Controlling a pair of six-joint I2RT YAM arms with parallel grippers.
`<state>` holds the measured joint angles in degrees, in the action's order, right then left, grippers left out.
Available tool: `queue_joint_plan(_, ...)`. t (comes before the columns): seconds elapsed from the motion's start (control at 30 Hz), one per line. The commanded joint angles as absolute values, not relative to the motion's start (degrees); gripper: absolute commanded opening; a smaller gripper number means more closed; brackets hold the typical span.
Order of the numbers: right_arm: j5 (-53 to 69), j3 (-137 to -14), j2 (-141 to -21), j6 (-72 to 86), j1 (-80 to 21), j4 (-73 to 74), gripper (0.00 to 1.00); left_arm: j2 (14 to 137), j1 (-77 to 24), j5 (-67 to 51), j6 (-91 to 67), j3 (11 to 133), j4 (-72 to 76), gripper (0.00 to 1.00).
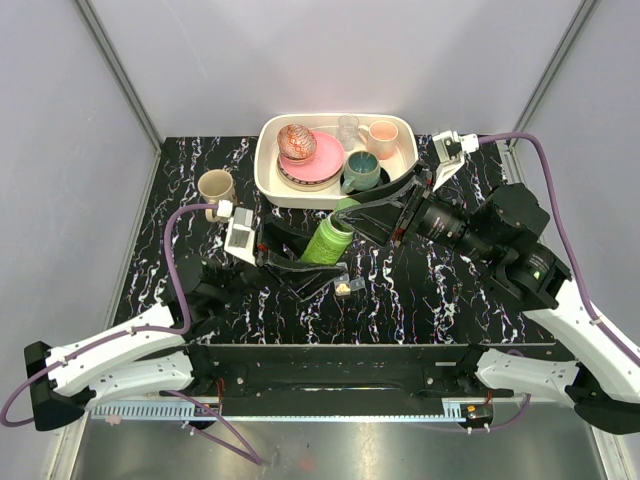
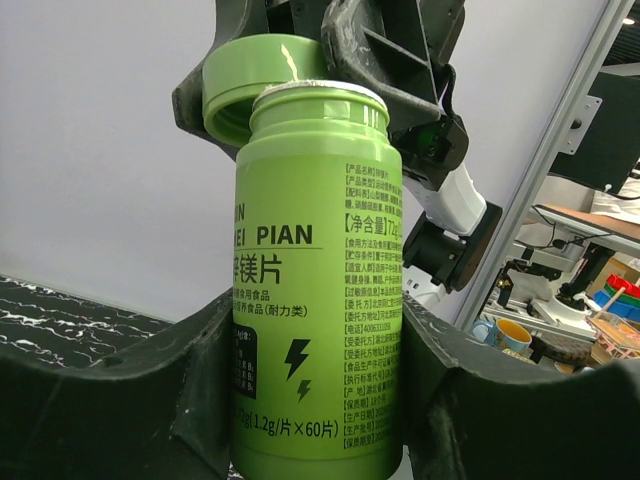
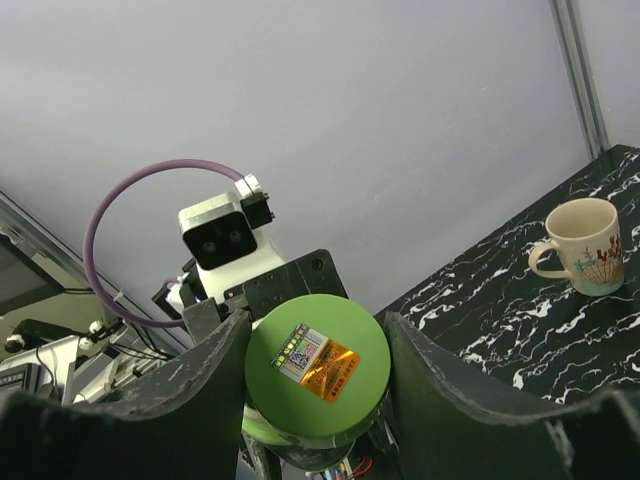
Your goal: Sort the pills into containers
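Observation:
My left gripper (image 1: 322, 245) is shut on the body of a small green bottle (image 2: 315, 290) and holds it tilted; its mouth is uncovered. My right gripper (image 1: 352, 208) is shut on the bottle's green cap (image 3: 318, 375), which sits just off the mouth, up and to the left in the left wrist view (image 2: 240, 95). A small yellowish cluster of pills (image 1: 344, 289) lies in the short clear strip of containers (image 1: 356, 282) on the table, just in front of the bottle. The strip is out of both wrist views.
A white tub (image 1: 268, 170) at the back holds a pink plate, a patterned bowl, a teal mug, a pink mug and a glass. A beige mug (image 1: 215, 186) stands at the back left and also shows in the right wrist view (image 3: 585, 245).

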<state>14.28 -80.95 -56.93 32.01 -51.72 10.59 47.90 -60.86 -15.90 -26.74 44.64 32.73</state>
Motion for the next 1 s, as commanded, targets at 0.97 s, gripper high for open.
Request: queue_joint_plan(0.97,26.37,-79.63,-57.40,30.77,-51.94,6.50,0.00,48.08,-61.61,-14.24,-25.93,46.76,38.05,0.00)
